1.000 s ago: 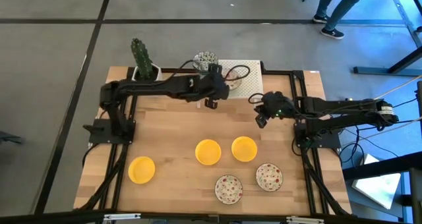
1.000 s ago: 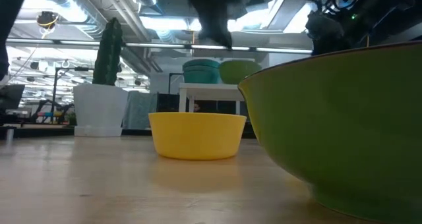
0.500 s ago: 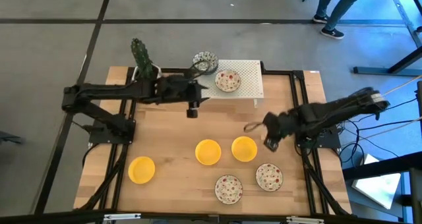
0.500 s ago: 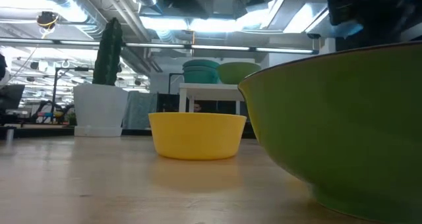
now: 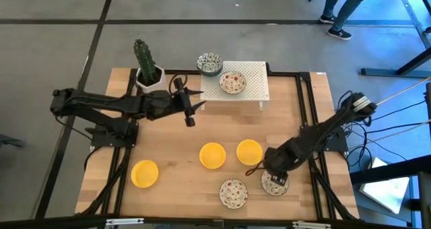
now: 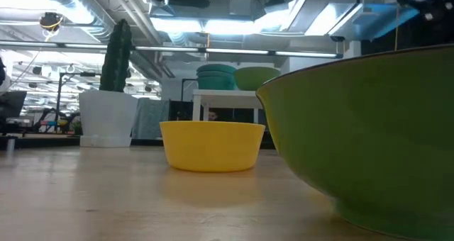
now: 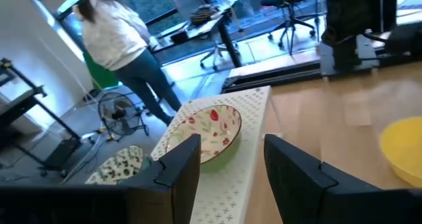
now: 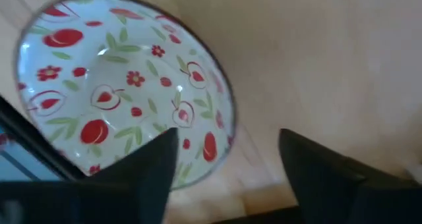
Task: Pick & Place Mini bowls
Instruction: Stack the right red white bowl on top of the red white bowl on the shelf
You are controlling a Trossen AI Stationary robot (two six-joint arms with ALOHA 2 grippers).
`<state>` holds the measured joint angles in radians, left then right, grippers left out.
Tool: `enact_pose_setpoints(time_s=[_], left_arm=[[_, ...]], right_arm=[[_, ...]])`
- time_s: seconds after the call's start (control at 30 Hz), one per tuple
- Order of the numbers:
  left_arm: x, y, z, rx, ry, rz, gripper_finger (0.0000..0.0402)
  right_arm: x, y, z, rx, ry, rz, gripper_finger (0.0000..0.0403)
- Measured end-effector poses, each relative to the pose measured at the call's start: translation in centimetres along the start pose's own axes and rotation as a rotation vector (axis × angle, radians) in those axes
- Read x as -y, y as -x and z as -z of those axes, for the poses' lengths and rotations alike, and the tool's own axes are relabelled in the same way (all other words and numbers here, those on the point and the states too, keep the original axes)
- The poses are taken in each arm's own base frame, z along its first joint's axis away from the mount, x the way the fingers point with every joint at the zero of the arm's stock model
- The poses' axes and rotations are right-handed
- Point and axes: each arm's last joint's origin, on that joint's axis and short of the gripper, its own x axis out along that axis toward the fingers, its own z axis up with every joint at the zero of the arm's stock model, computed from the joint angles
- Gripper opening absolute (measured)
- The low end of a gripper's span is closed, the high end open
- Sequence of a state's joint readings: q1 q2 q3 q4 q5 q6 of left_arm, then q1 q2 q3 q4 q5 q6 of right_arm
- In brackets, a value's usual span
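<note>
Three yellow mini bowls (image 5: 213,155) (image 5: 249,151) (image 5: 145,173) and two red-floral ones (image 5: 234,192) (image 5: 275,183) stand on the wooden table. A third red-floral bowl (image 5: 232,82) sits on the white rack (image 5: 252,87). Green-speckled bowls (image 5: 210,62) are stacked on the rack's far left corner. My right gripper (image 5: 273,175) hangs open over the near-right floral bowl (image 8: 125,99); one finger (image 8: 155,165) is above its inside, the other (image 8: 316,171) is outside its rim. My left gripper (image 5: 189,118) is open and holds nothing, left of the rack.
A potted cactus (image 5: 145,64) stands at the far left corner. In the low view one bowl (image 6: 369,135) close to the camera fills the right half, with a yellow bowl (image 6: 211,145) behind it. A person (image 7: 122,36) stands in the room beyond the rack.
My right gripper has swung from beside the rack toward the table's near edge and come down over the near-right red-floral bowl. My left gripper has drawn back from the rack toward the table's left edge. The bowls have stayed where they were.
</note>
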<state>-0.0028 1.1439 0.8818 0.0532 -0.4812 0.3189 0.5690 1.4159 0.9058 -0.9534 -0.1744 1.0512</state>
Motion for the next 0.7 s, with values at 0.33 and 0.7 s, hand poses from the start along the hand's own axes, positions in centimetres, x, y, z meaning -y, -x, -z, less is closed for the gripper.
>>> enact_pose_setpoints(time_s=[0.33, 0.7], left_arm=[[1.3, 0.9, -0.5, 0.006, 0.001, -0.011, 0.0148], [1.6, 1.3, -0.6, -0.013, -0.024, -0.092, 0.0117]], right_arm=[[-0.7, -2.8, -1.1, -0.023, 0.061, 0.078, 0.0242], [-0.3, -1.2, -1.1, -0.022, 0.085, 0.051, 0.0024]])
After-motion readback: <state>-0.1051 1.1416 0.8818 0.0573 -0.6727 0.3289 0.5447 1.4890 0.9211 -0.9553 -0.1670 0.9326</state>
